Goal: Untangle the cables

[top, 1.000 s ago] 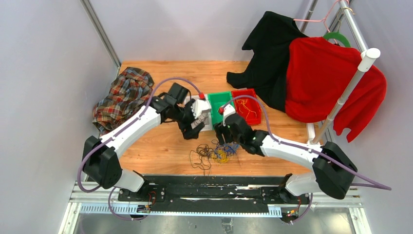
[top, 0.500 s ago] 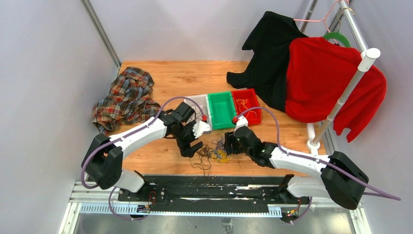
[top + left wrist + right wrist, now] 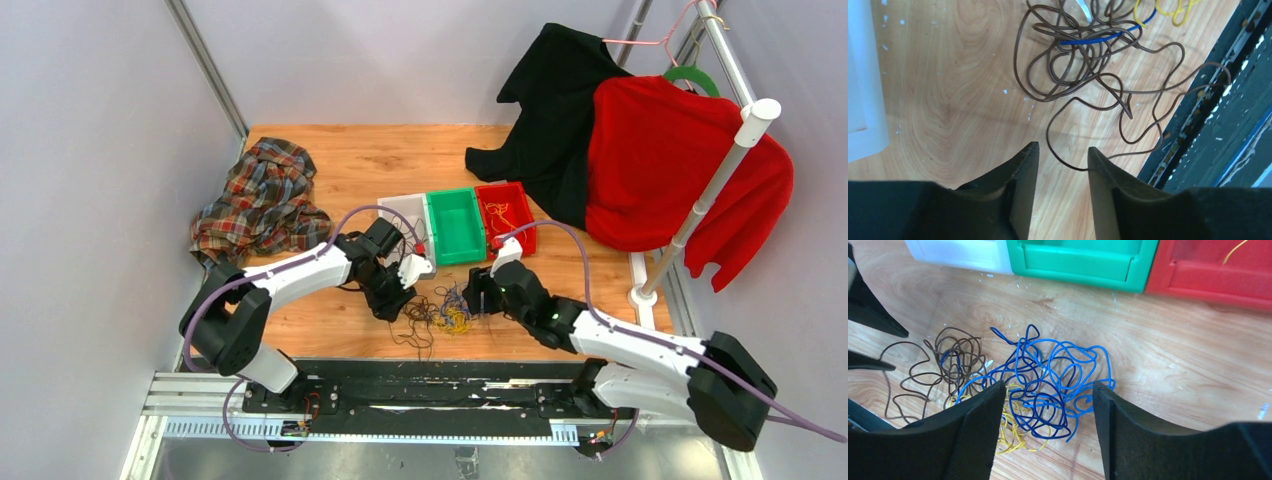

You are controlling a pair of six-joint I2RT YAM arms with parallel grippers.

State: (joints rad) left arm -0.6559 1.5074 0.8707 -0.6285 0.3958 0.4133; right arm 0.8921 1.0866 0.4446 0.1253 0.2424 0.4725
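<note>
Grey walls [image 3: 100,150] close in the wooden desk [image 3: 400,155] on the left and at the back, and a black rail [image 3: 430,385] runs along its near edge. Far left, a plaid shirt [image 3: 258,200] lies crumpled on the wood.

My left pincer [image 3: 1062,152] hangs low over the boards with its fingers spread and pinching nothing. One thin brown loop end curls just in front of the tips. Behind it sits a white bin [image 3: 400,205].

The cables [image 3: 445,315] lie in a clump near the front edge, between my two arms. The brown loops [image 3: 1083,60] are to the left, and the blue ones [image 3: 1053,375] to the right lie over a yellow bunch [image 3: 1013,425].

A green bin [image 3: 455,228] sits next to the white one. My right pincer [image 3: 1048,390] is wide open above the blue tangle, touching nothing that I can see. A red bin [image 3: 1208,277] with a yellow-orange strand inside sits just right of the green one.

Further right, a black garment [image 3: 555,110] and a red sweater [image 3: 680,170] hang from a white rack [image 3: 745,135].

From above, both sets of fingertips are lost against the dark wrists. The left wrist camera crops the clump. I can't tell how the strands interlock where blue crosses yellow.
</note>
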